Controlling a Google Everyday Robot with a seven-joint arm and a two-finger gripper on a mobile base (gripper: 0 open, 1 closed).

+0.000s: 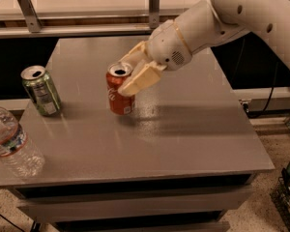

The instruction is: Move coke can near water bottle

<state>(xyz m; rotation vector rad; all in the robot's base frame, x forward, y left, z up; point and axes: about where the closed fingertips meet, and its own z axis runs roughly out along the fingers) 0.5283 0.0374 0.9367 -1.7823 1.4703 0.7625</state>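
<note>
The coke can [119,96] is red with white script and an open silver top. It is held upright just above the table's left-middle. My gripper [131,71] reaches in from the upper right on a white arm, and its cream fingers [137,79] are closed around the can's upper part. The water bottle [12,141], clear ribbed plastic with a red, white and blue label band, stands upright at the table's front left corner, well left of and nearer than the can.
A green soda can [41,91] stands upright near the left edge, between the coke can and the bottle. The grey table [183,139] has drawers below. A metal rail [87,21] runs behind the table. Cables lie on the floor at right.
</note>
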